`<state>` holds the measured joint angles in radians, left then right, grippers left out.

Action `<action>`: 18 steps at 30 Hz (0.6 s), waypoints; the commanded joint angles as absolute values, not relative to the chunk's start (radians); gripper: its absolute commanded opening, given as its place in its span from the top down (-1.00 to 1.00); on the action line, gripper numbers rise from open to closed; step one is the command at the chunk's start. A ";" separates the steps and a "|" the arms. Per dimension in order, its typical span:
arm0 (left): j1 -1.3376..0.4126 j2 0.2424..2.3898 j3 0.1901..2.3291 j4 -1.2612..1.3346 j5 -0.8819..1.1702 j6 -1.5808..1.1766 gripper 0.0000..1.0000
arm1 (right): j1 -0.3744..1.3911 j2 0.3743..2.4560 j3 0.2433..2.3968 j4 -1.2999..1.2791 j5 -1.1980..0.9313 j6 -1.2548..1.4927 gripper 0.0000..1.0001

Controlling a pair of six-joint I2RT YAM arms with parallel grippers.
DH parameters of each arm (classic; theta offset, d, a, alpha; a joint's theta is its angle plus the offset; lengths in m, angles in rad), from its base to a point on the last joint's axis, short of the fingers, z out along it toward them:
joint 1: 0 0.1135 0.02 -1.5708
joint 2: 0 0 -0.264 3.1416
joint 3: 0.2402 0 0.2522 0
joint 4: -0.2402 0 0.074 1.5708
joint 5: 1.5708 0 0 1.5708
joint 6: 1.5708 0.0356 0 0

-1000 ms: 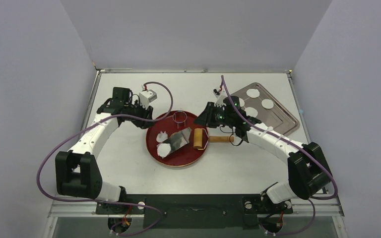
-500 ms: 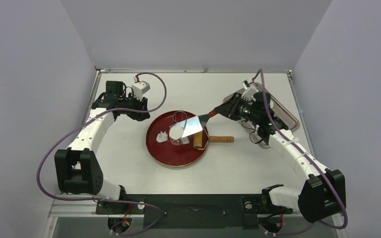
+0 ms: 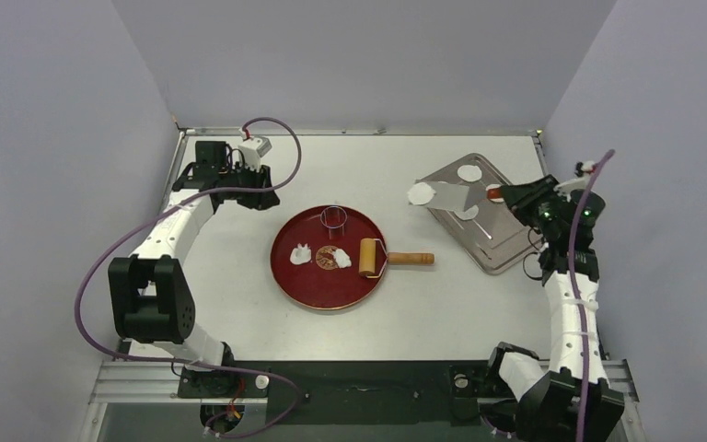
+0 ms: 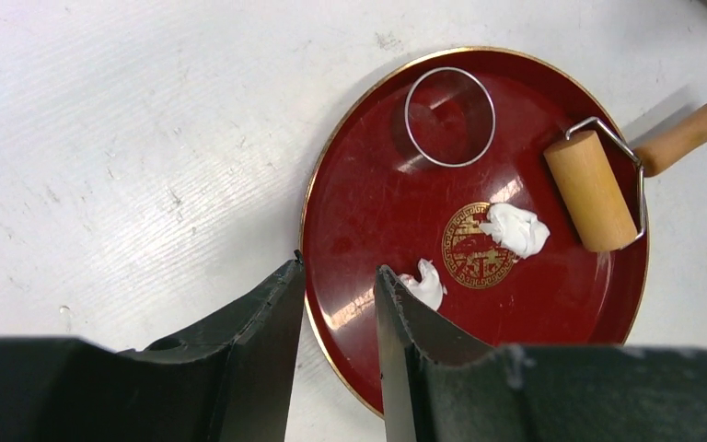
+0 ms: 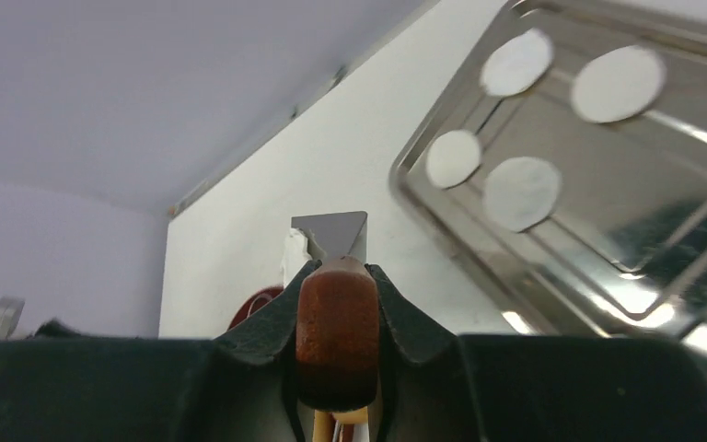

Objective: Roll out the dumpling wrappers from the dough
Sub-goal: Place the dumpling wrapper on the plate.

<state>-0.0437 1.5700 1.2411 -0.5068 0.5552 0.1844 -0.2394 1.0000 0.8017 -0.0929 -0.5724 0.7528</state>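
A thin white round wrapper is riding on the tip of the spatula, straight ahead of the right gripper, whose fingers are clenching its brown handle. The wrapper seems to be overhanging the blade, though the wrist view is blurry there. Four more discs are lying in the steel tray, near those jaws. Two ragged dough lumps are sitting on the red plate beyond the left gripper, which is hanging released, grasping nothing. A rolling pin and ring cutter are sharing the plate. Grey walls are closing in the white table, and open tabletop is showing between plate and tray.
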 commanded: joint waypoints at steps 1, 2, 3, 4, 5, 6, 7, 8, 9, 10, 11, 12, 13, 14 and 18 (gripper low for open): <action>-0.034 1.588 1.281 -0.370 0.579 0.106 0.37 | -0.420 0.908 0.779 -0.079 -0.570 0.775 1.00; -0.034 1.590 1.272 -0.360 0.576 0.097 0.36 | -0.448 0.887 0.767 -0.087 -0.576 0.777 1.00; -0.034 1.592 1.268 -0.342 0.573 0.089 0.36 | -0.503 0.878 0.762 -0.092 -0.583 0.777 1.00; -0.034 1.596 1.263 -0.335 0.565 0.083 0.36 | -0.532 0.857 0.752 -0.109 -0.585 0.776 1.00; -0.034 1.598 1.263 -0.327 0.563 0.072 0.36 | -0.593 0.849 0.748 -0.119 -0.584 0.774 1.00; -0.031 1.606 1.267 -0.327 0.570 0.069 0.36 | -0.617 0.840 0.745 -0.154 -0.577 0.759 1.00; -0.028 1.612 1.271 -0.330 0.579 0.065 0.36 | -0.647 0.839 0.749 -0.181 -0.535 0.742 1.00; -0.023 1.616 1.277 -0.332 0.596 0.061 0.36 | -0.653 0.846 0.768 -0.244 -0.507 0.692 1.00; -0.019 1.621 1.280 -0.334 0.606 0.053 0.36 | -0.660 0.851 0.777 -0.266 -0.449 0.669 1.00; -0.013 1.622 1.284 -0.335 0.619 0.051 0.36 | -0.666 0.856 0.787 -0.294 -0.429 0.637 1.00; -0.010 1.624 1.285 -0.338 0.624 0.049 0.36 | -0.684 0.857 0.792 -0.302 -0.406 0.621 1.00; -0.006 1.625 1.287 -0.338 0.627 0.049 0.36 | -0.692 0.857 0.796 -0.315 -0.395 0.613 1.00; -0.005 1.626 1.287 -0.339 0.626 0.052 0.36 | -0.702 0.859 0.807 -0.325 -0.368 0.591 1.00; -0.006 1.628 1.287 -0.340 0.615 0.054 0.36 | -0.705 0.868 0.814 -0.349 -0.334 0.580 1.00; 0.042 1.634 1.285 -0.358 0.581 0.064 0.36 | -0.702 0.930 0.839 -0.409 -0.271 0.499 1.00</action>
<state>-0.0036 1.6299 1.2423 -0.3897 0.5842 0.0654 -0.6956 0.8871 0.7643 -0.3801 -0.3687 0.5900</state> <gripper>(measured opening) 0.321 0.155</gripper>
